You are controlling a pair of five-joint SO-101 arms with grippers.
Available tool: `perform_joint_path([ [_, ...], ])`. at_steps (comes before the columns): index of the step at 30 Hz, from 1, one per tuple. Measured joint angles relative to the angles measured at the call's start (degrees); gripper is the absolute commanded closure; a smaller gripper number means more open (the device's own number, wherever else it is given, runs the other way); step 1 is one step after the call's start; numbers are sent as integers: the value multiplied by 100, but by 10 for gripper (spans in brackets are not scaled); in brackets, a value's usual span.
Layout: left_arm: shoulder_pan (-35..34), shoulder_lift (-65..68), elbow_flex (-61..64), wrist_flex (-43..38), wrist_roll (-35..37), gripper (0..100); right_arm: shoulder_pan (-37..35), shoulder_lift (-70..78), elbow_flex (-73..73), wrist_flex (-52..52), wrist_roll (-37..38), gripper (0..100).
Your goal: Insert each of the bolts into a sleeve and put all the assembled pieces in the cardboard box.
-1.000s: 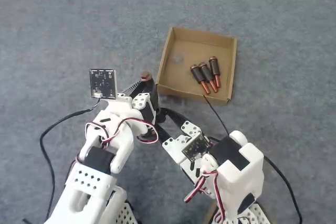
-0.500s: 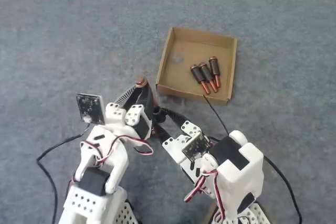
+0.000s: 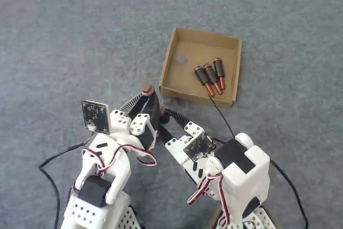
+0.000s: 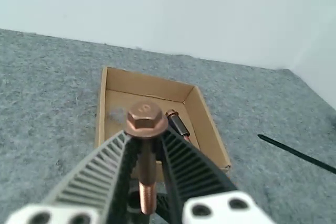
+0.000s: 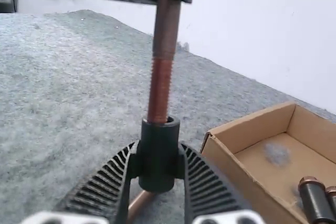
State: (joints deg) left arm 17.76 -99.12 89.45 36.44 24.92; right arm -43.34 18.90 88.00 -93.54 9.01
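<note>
copper-coloured, the bolt (image 4: 146, 163) stands upright with its hex head on top, clamped just under the head between the ribbed black fingers (image 4: 102, 169) of the left gripper (image 4: 144, 136). its threaded end goes down into the open top of a black sleeve (image 5: 157, 142), and the smooth part of the shank is above the rim. the right gripper (image 5: 157, 154) is closed on that sleeve from both sides and holds it upright, above the grey carpet (image 5: 58, 77). a short copper-coloured piece shows under the sleeve; whether it is the bolt's tip cannot be told.

in the high view the bolt head (image 3: 147, 89) sits at the tip of the left gripper (image 3: 146, 101), with the right gripper (image 3: 164, 117) just beside and below it, both in front of the near left corner of the cardboard box (image 3: 170, 60). neither gripper touches the box.

the box lies open on the carpet, behind the arms. inside it, toward its right side, three assembled pieces (image 3: 210, 79) lie side by side, each a dark sleeve with a copper shank sticking out toward the near wall. the left part of the box floor is bare.

a black cable (image 3: 220, 113) runs from the box's near edge down to the right arm, and another black cable (image 3: 51, 156) loops over the carpet beside the left arm's base.
</note>
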Motion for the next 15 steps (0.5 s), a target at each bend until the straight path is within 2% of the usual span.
perform_joint_path([
  [8, -9, -9, 105, -18, 0, 990, 0, 0, 0, 0, 0, 993],
  [15, -343, -9, 387, -545, 0, 990, 9, 9, 9, -105, 0, 993],
])
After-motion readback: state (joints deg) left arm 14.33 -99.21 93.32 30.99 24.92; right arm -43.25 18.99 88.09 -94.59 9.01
